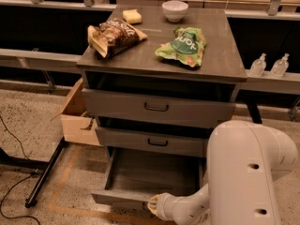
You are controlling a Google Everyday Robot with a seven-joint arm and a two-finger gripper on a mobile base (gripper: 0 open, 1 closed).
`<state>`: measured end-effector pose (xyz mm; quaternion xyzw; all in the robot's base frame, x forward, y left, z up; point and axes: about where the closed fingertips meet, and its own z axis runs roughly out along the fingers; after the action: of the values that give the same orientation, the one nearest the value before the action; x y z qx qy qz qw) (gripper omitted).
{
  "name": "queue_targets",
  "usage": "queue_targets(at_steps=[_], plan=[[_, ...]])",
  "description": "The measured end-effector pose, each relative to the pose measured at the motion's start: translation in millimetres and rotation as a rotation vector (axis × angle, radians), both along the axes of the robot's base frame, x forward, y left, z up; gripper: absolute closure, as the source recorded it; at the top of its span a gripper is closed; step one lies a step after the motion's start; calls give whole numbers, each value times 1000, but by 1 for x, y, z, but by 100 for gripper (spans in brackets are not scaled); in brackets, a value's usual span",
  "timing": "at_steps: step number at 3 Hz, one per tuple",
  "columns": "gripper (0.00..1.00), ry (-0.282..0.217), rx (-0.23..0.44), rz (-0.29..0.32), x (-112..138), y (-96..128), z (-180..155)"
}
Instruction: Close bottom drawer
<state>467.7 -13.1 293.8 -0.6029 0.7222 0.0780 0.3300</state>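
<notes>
The bottom drawer [150, 175] of the grey wood cabinet is pulled well out, and its plain grey box looks empty. Its front panel [117, 198] faces the camera at the bottom of the view, and its handle is hidden. My gripper [153, 205] is at the end of the white arm [248, 172], low down against the right part of that front panel. The middle drawer [154, 142] and the top drawer [157, 108] above it are shut, each with a dark bar handle.
On the cabinet top lie a brown snack bag [112, 35], a green snack bag [183, 45], a white bowl [175, 10] and a yellow sponge [132, 16]. An open cardboard box [77, 116] and a black stand leg [47, 172] are left of the cabinet. Two clear bottles [258, 64] stand at the right.
</notes>
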Motion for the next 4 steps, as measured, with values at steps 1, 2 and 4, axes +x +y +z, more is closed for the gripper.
queue_targets(at_steps=[1,2,4], plan=[[100,-10,21,-17,4,15,-23],[100,-75,49,-9,24,42,-48],[100,-95,70,3,41,71,-82]])
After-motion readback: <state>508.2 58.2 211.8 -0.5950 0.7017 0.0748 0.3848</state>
